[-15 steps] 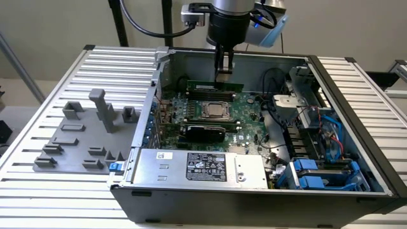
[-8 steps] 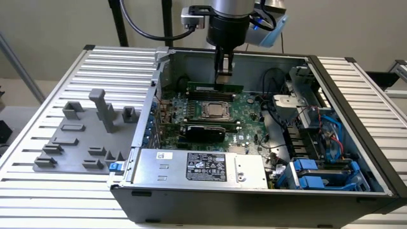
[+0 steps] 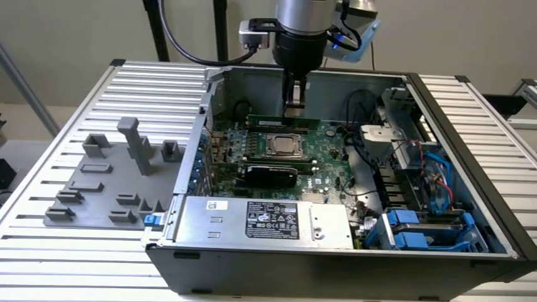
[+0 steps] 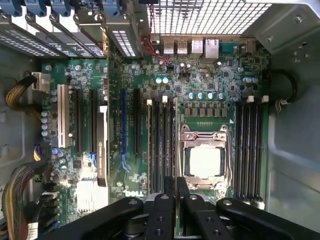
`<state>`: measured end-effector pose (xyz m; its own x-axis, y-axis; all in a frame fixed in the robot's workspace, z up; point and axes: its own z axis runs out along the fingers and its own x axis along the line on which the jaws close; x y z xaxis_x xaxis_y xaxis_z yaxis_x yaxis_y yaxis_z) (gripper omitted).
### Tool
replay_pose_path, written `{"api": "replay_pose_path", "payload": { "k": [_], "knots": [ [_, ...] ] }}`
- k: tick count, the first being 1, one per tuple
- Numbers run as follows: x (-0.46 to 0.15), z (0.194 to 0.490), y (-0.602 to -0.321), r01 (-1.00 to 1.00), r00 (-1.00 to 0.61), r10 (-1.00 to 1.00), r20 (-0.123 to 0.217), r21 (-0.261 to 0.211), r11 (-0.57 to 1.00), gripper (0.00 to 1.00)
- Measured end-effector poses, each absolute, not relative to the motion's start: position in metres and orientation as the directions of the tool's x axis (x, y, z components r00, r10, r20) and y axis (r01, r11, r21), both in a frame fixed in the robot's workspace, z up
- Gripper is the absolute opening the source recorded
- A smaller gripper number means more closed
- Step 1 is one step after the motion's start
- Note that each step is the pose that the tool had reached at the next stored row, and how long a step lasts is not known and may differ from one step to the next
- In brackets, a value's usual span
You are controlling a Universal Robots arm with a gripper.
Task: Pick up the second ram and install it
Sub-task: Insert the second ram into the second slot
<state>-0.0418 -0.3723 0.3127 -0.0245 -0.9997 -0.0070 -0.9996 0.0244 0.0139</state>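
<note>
Gripping the second ram [image 3: 266, 119], the jaws hold it beside the socket [image 3: 283, 146].

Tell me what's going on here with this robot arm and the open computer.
A single robot arm reaches down into an open computer case that lies on a slatted table. Its gripper is right at the top edge of a green ram stick. The stick is held in the air over the memory slots on the near side of the processor socket in the exterior view. The stick is not yet seated.
</note>
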Motion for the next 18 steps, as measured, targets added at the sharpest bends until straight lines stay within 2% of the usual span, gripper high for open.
{"api": "replay_pose_path", "payload": {
  "k": [18],
  "knots": [
    [-0.042,0.28,-0.375,-1.0,-0.02,-1.0,-0.007,0.014,0.02,0.0]
  ]
}}
